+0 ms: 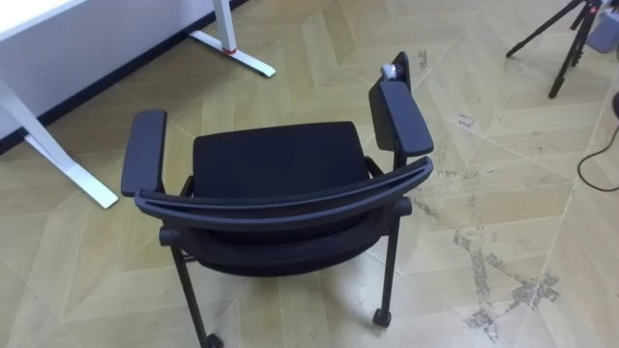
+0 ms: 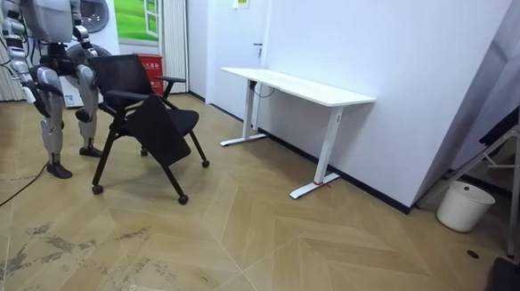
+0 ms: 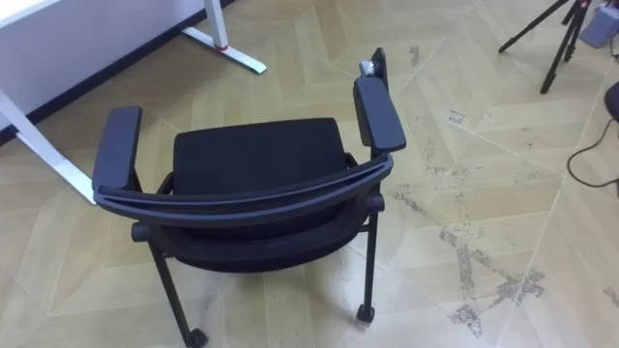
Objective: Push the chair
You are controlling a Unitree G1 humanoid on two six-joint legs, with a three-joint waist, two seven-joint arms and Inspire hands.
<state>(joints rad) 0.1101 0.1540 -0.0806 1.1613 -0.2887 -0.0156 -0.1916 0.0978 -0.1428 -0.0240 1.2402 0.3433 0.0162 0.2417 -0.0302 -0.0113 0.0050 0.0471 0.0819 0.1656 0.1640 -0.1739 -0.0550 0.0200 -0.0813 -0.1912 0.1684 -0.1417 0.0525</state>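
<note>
Cannot confirm grip of left hand [image 2: 90, 56] or right hand [image 2: 23, 72], close behind black fabric castored armchair [image 1: 276, 159]; could swing it into white metal-legged desk [image 1: 58, 153] ahead-left of them through uneven pushing.

Chair [image 1: 276, 159]: the seat and backrest hide the front legs. The rear left caster is cut by the bottom edge of the eye views. A small pale item [image 1: 390, 70] at the front tip of the right armrest is too small to identify.

White desk [image 1: 237, 56]: the top runs off the upper left edge.

Tripod [image 1: 571, 53]: the head is cut off by the top edge.

Room view: the washing machine [image 2: 93, 8] is partly hidden behind the robot. A dark stand [image 2: 519, 177] runs off the room view's right edge.
</note>
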